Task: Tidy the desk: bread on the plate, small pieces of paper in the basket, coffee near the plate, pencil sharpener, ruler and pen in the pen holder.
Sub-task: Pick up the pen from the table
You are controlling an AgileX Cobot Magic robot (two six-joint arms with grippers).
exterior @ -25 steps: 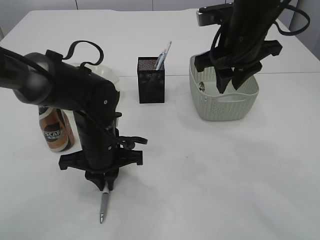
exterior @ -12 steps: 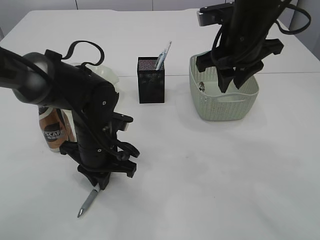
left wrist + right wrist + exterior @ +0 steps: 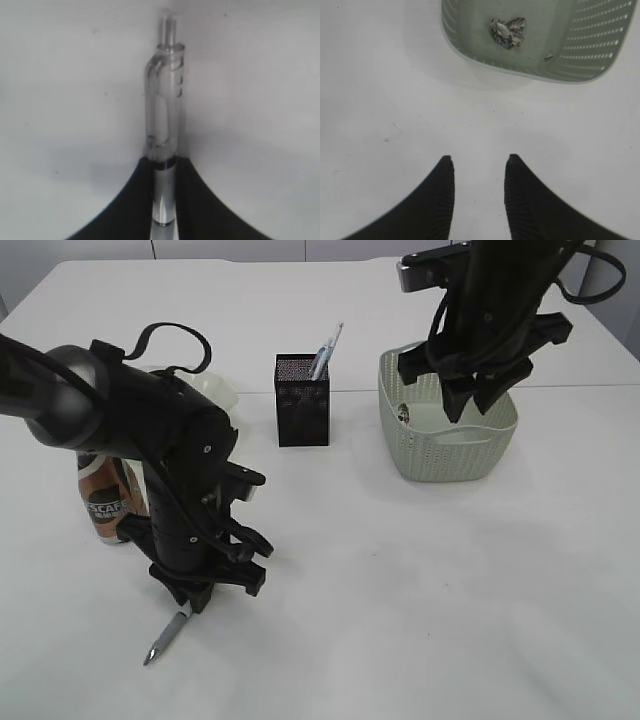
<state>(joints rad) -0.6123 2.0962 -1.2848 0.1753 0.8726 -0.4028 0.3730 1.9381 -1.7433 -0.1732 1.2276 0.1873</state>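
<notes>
The left gripper (image 3: 190, 602) pinches the pen (image 3: 165, 638) by its barrel, low over the desk (image 3: 420, 590), well in front of the pen holder (image 3: 301, 400). It should raise the pen, tilt it upright, then lower it into that holder. The right gripper (image 3: 466, 400), jaws apart and empty, hangs over the basket (image 3: 450, 455) beside the holder.

Right gripper (image 3: 478, 172), jaws parted and empty, at bottom centre over the desk (image 3: 385, 100); basket (image 3: 600, 60) at top right holding crumpled paper (image 3: 508, 31).
</notes>
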